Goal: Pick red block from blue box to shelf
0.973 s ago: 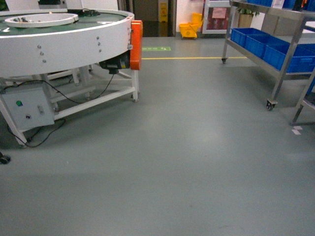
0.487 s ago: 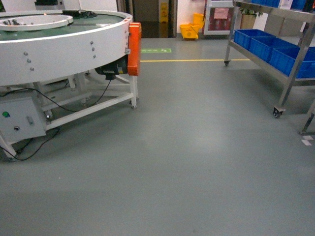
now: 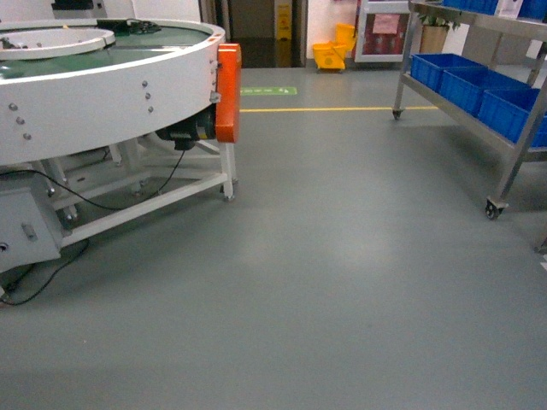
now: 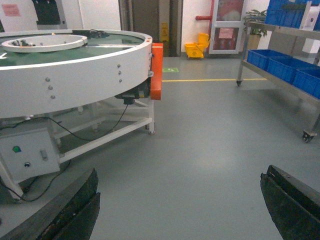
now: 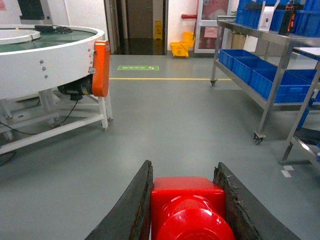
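Right gripper (image 5: 186, 210) squeezing the red block (image 5: 187, 207). Left gripper (image 4: 177, 207) spread wide, holding nothing. Shelf (image 3: 479, 81) off to the right, maybe with blue crates (image 3: 466, 85).

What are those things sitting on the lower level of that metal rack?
Dark blue crates sit in a row on the lower tier of the shelf. Their walls hide whatever lies inside them.

Grey floor (image 3: 342, 282), round white conveyor table (image 3: 102, 85) left, yellow floor line (image 3: 325, 108), yellow mop bucket (image 3: 329, 51) by doorway (image 3: 256, 30), white walls.
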Available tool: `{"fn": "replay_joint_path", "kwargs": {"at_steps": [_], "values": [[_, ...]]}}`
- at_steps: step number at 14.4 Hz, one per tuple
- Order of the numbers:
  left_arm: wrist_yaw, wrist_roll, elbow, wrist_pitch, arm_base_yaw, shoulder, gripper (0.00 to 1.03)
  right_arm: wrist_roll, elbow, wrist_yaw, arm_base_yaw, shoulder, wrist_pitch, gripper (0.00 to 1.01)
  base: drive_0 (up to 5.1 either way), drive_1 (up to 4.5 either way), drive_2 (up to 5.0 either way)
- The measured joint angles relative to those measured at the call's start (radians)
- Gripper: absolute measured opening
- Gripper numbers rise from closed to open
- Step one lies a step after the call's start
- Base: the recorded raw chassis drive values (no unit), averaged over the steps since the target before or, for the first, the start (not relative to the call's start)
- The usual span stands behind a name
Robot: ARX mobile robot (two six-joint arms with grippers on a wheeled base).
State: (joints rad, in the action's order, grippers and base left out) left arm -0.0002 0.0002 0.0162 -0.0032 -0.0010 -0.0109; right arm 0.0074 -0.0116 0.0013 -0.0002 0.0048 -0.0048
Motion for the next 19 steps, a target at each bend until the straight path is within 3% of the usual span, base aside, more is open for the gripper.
{"fn": "replay_joint_path", "kwargs": {"at_steps": [19], "values": [[-0.002, 0.000, 0.000, -0.002, 0.000, 0.000, 0.98, 0.000, 0.000, 0.000, 0.000, 0.000, 0.004, 0.28, 0.0, 4.33, -4.3]]}}
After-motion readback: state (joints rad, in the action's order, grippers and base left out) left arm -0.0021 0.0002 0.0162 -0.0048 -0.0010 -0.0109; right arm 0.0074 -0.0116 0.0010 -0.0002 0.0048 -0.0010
